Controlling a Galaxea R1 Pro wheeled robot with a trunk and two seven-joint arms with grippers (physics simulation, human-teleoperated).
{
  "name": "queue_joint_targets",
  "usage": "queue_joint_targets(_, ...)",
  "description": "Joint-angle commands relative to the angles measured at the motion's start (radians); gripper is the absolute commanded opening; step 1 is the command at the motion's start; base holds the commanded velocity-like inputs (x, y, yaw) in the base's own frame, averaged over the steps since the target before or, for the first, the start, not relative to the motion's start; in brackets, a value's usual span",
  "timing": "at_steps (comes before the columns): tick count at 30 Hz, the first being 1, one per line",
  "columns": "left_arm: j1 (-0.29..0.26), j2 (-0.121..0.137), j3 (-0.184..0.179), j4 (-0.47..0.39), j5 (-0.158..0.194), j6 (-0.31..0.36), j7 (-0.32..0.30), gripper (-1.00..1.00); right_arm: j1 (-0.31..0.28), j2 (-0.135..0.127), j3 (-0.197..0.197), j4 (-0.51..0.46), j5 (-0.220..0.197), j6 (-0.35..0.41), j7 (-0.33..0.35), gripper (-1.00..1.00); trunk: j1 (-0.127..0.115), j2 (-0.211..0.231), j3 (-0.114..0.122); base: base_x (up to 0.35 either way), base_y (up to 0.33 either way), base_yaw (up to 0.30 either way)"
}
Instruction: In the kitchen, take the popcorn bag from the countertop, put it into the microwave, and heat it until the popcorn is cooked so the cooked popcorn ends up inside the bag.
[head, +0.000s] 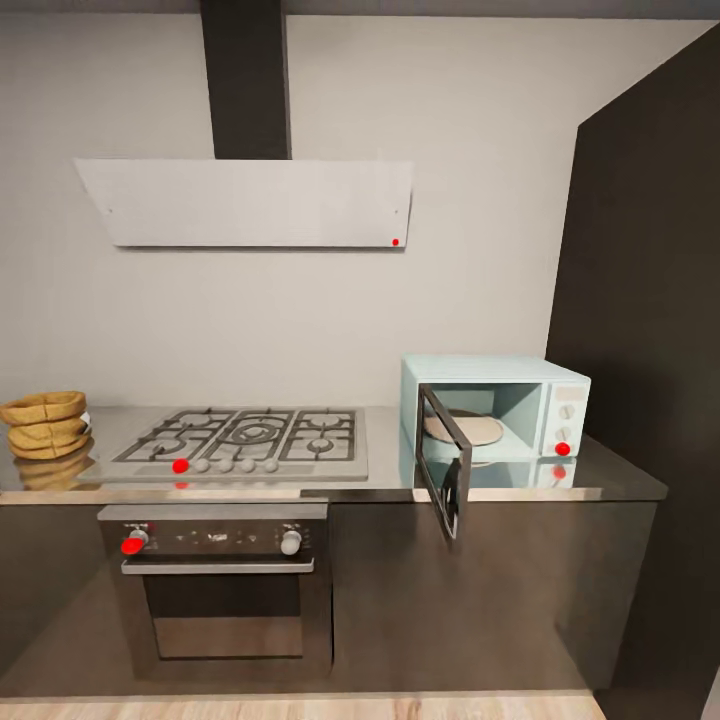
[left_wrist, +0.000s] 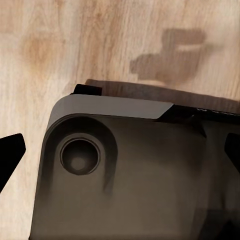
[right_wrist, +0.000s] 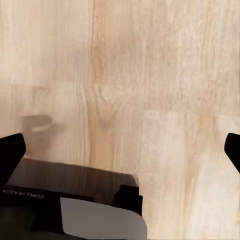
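On countertop (head: 380, 480), popcorn bag (head: 44, 423) (far left), microwave (head: 500, 410) open

I see the popcorn bag (head: 43, 423) cut by the head view's left edge, mouth contents unreadable. Microwave (head: 495, 415) door (head: 445, 474) hides part of the turntable (head: 465, 430). Knob markings too small to read. Both wrist views clip the fingertips (left_wrist: 10, 152) (right_wrist: 11, 150) at the frame edges.

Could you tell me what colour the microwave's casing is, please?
Pale mint-blue, seen best in the head view: the microwave.
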Motion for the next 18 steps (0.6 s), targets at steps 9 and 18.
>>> queue_joint_targets(9,0.000,0.001,0.000,0.000,0.008,-0.002,0.000,1.00,0.255,0.032,-0.009,0.055,0.017,-0.266,-0.184,1.00,0.000,-0.001,-0.001,0.000,0.000,0.000)
queue_joint_targets(18,0.000,0.000,0.002,0.000,0.010,-0.003,0.002,1.00,0.256,0.051,-0.008,0.056,0.019,-0.251,-0.189,1.00,0.000,-0.001,-0.001,0.000,0.000,0.236)
